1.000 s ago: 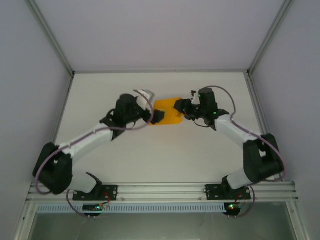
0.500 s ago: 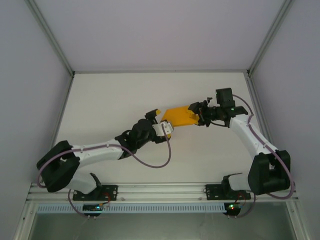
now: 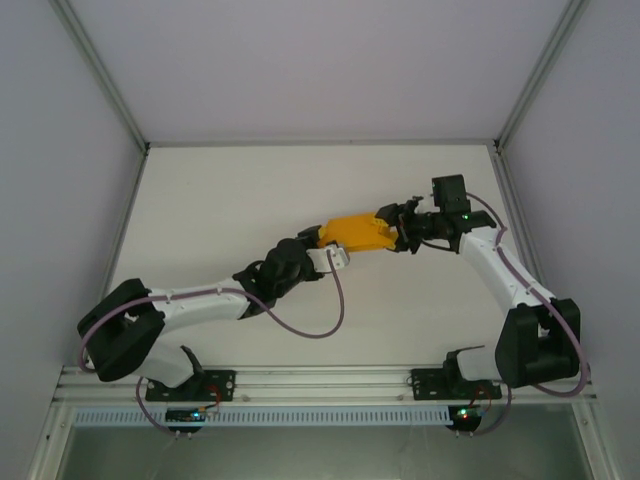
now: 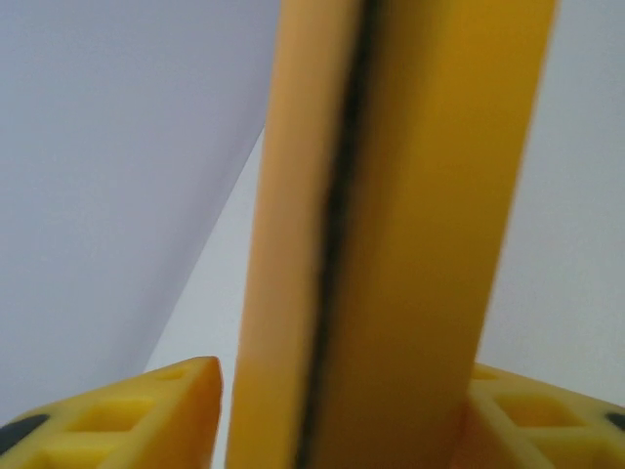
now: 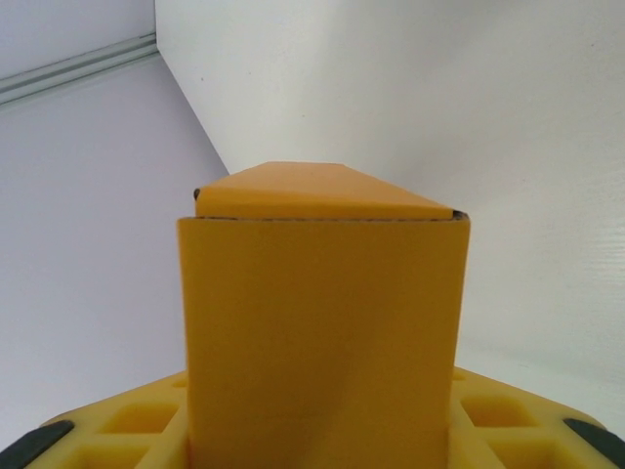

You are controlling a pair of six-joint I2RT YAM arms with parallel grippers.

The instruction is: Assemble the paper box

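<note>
While both arms meet it, paper box (image 3: 357, 232): likely light, crushable card.
Right gripper (image 3: 397, 232): clamped on one end.
Left gripper (image 3: 320, 242): straddling it, grip unclear.
Hold: stiff folded edges.

The left arm (image 3: 190, 295) and the right arm (image 3: 497, 272) look alike: smooth white tubular links between bulky black joint housings (image 3: 118, 340). A thin purplish-grey cable (image 3: 322, 322) runs along each of the 2 arms in loose loops. Each arm sits on a black base plate (image 3: 205, 384), with tiny red and green lights (image 3: 465, 413) just below it. A green light (image 3: 463, 214) glows on the right arm's black wrist. The fingers (image 5: 132, 422) are yellow plastic, moulded with square pockets, with dark patches at their outer corners.
</note>
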